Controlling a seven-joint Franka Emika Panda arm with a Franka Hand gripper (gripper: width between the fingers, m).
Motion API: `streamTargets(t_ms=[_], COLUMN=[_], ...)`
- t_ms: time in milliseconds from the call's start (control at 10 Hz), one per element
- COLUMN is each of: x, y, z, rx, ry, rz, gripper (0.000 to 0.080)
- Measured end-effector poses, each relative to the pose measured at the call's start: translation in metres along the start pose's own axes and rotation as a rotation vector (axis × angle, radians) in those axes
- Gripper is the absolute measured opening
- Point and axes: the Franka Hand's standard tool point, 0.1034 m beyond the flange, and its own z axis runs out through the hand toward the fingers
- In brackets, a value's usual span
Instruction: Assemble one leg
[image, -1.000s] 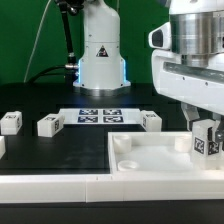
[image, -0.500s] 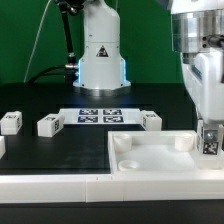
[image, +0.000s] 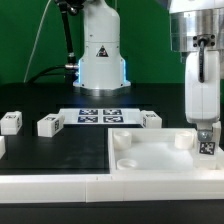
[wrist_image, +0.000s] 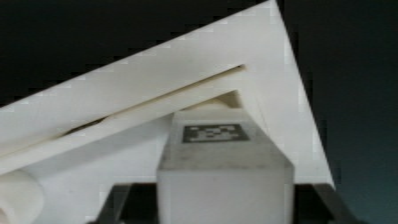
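Note:
My gripper (image: 206, 135) is shut on a leg (image: 207, 143), a small white block with a black-and-white marker. It holds the leg upright over the near right corner of the large white square plate (image: 150, 160). In the wrist view the leg (wrist_image: 222, 160) stands between my dark fingers, with the plate's corner (wrist_image: 214, 70) beyond it. Whether the leg touches the plate I cannot tell. Four more legs stand on the black table: one at the far left (image: 11, 122), one beside it (image: 50, 124), one behind the plate (image: 151, 120), one partly cut off at the left edge of the exterior view.
The marker board (image: 98, 115) lies flat at the middle back, in front of the robot base (image: 100, 50). A white rail (image: 50, 183) runs along the front edge. The plate has round sockets at its corners (image: 128, 163).
The gripper with the leg has turned. The other legs have not moved, but the plate has shifted a little.

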Motion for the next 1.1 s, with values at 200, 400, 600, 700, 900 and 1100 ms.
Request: streamTargets(t_ms=[200, 400, 600, 700, 900, 1100], x=[-0.0004, 0.0006, -0.0001, 0.0008, 0.0033, 0.0027], y=[0.0006, 0.0003, 0.0012, -0.0001, -0.0018, -0.0015], z=[0.0007, 0.0013, 0.0022, 0.0017, 0.0011, 0.0013], rx=[-0.001, -0.002, -0.003, -0.002, -0.002, -0.002], ry=[0.001, 0.000, 0.002, 0.001, 0.002, 0.002], rz=[-0.013, -0.069, -0.190, -0.315, -0.543, -0.603], gripper=[0.0440, 0.0633, 0.0647, 0.0647, 0.0649, 0.0649])
